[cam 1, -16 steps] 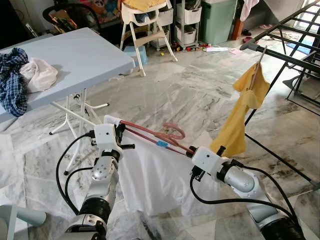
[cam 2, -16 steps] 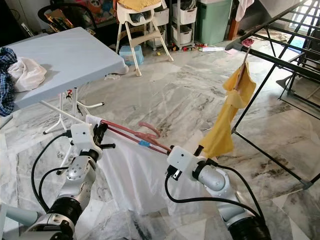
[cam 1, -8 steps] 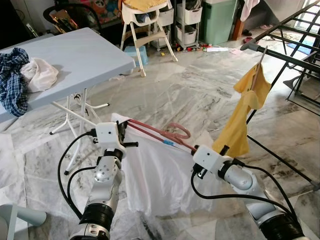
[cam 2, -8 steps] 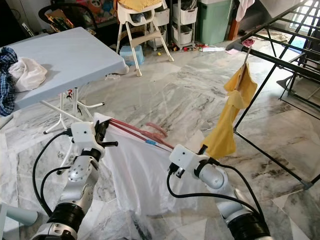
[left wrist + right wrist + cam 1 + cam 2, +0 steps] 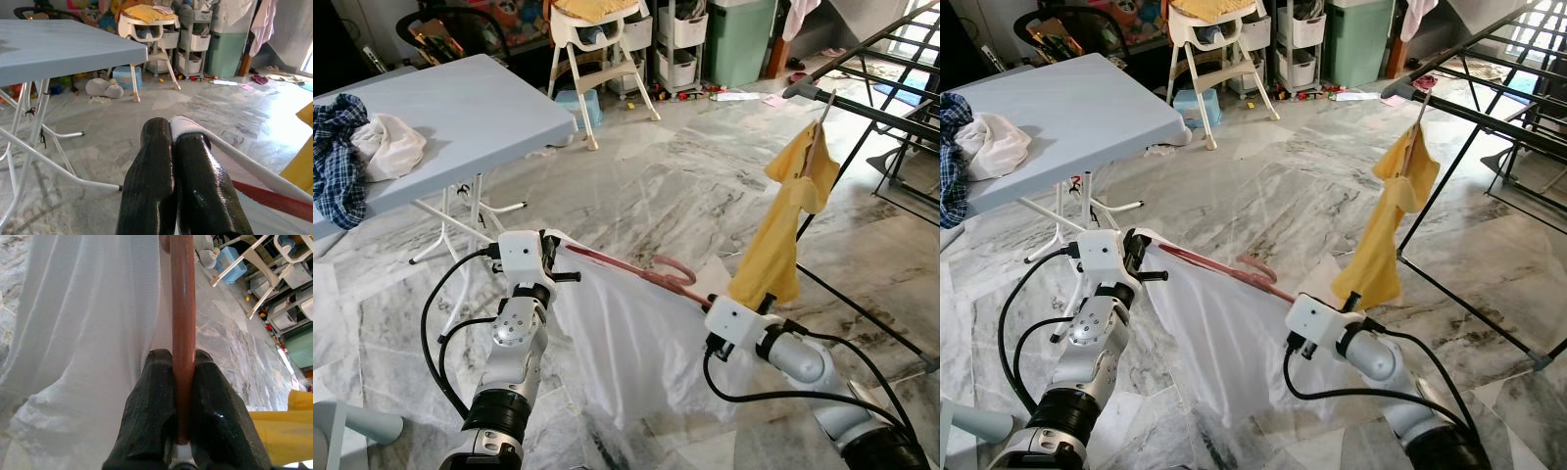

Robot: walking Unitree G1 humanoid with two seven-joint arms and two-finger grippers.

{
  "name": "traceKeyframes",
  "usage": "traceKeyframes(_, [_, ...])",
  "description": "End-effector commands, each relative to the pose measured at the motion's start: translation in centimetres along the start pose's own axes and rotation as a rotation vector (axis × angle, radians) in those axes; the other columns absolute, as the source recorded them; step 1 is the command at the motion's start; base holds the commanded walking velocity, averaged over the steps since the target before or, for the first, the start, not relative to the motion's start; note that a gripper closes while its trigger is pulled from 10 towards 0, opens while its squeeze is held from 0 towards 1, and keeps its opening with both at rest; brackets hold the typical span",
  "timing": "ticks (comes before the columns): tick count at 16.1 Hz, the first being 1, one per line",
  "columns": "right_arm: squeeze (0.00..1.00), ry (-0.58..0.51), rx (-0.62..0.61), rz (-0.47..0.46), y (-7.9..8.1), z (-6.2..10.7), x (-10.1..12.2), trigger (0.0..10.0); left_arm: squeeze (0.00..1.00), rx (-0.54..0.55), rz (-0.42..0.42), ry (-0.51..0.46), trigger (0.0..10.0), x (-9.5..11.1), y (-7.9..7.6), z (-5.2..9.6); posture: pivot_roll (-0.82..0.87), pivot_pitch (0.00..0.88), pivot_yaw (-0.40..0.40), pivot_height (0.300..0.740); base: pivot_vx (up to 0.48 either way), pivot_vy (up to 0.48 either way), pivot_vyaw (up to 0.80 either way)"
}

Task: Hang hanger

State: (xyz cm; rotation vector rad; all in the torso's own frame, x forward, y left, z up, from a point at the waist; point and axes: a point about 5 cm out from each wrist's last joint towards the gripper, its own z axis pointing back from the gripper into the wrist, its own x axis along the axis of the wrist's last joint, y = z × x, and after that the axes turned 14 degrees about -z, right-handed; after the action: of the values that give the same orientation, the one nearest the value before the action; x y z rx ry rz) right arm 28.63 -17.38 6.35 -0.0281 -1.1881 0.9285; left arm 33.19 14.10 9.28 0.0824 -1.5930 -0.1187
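Your left gripper (image 5: 171, 142) pinches the white garment (image 5: 626, 343); your right gripper (image 5: 182, 377) clamps the red hanger (image 5: 636, 272), mid-frame above the marble floor (image 5: 656, 166). Blue table (image 5: 450, 108) upper left, drying rack (image 5: 891, 108) upper right.

No text, label, brand or number can be read anywhere — everything is too small or blurred.
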Motion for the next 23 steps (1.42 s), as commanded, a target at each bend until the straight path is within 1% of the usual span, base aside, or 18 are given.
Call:
traceKeyframes(1, [0.00, 0.102, -0.028, -0.007, -0.9, 1.5, -2.6, 0.0, 0.00, 0.141, -0.009, -0.049, 0.0, 1.4, 3.6, -0.5, -0.15, 0.006, 0.100, 0.740, 0.000, 0.000, 0.00])
traceKeyframes(2, [0.00, 0.104, -0.033, -0.006, -1.1, 1.8, -2.8, 0.0, 0.00, 0.143, -0.009, -0.046, 0.0, 1.4, 3.7, -0.5, -0.15, 0.006, 0.099, 0.740, 0.000, 0.000, 0.00])
traceKeyframes(5, [0.00, 0.123, -0.071, -0.013, -2.5, 2.9, -3.7, 0.0, 0.00, 0.142, -0.017, -0.028, 0.0, 1.1, 3.9, -0.6, -0.15, 0.009, 0.107, 0.740, 0.000, 0.000, 0.00])
traceKeyframes(9, [0.00, 0.093, -0.083, -0.020, -3.5, 3.6, -3.5, 0.0, 0.00, 0.130, -0.026, -0.001, 0.0, 0.6, 3.9, -0.5, -0.15, 0.013, 0.116, 0.740, 0.000, 0.000, 0.00])
traceKeyframes(13, [0.00, 0.111, -0.065, -0.008, -4.1, 5.3, -4.8, 0.0, 0.00, 0.143, -0.019, 0.014, 0.0, 0.5, 4.3, -0.7, -0.15, 0.012, 0.119, 0.740, 0.000, 0.000, 0.00])
traceKeyframes(15, [0.00, 0.155, -0.053, 0.034, -4.5, 6.4, -5.9, 0.0, 0.00, 0.151, -0.020, 0.013, 0.0, 0.7, 4.7, -1.0, -0.15, 0.010, 0.124, 0.740, 0.000, 0.000, 0.00])
traceKeyframes(17, [0.00, 0.173, -0.068, 0.037, -5.1, 7.3, -6.7, 0.0, 0.00, 0.148, -0.022, 0.016, 0.0, 0.7, 4.7, -1.0, -0.15, 0.010, 0.129, 0.740, 0.000, 0.000, 0.00])
traceKeyframes(19, [0.00, 0.151, -0.080, 0.035, -5.3, 7.5, -6.6, 0.0, 0.00, 0.145, -0.021, 0.019, 0.0, 0.6, 4.6, -1.0, -0.15, 0.010, 0.131, 0.740, 0.000, 0.000, 0.00])
traceKeyframes(20, [0.00, 0.120, -0.079, 0.039, -5.5, 7.7, -6.3, 0.0, 0.00, 0.141, -0.022, 0.024, 0.0, 0.4, 4.5, -0.9, -0.16, 0.010, 0.134, 0.740, 0.000, 0.000, 0.00])
traceKeyframes(21, [0.00, 0.112, -0.079, 0.050, -5.7, 8.1, -6.3, 0.0, 0.00, 0.139, -0.022, 0.027, 0.0, 0.4, 4.5, -0.9, -0.16, 0.011, 0.135, 0.740, 0.000, 0.000, 0.00])
traceKeyframes(23, [0.00, 0.156, -0.079, 0.079, -6.0, 8.7, -7.2, 0.0, 0.00, 0.137, -0.025, 0.029, 0.0, 0.4, 4.6, -1.0, -0.16, 0.008, 0.136, 0.740, 0.000, 0.000, 0.00])
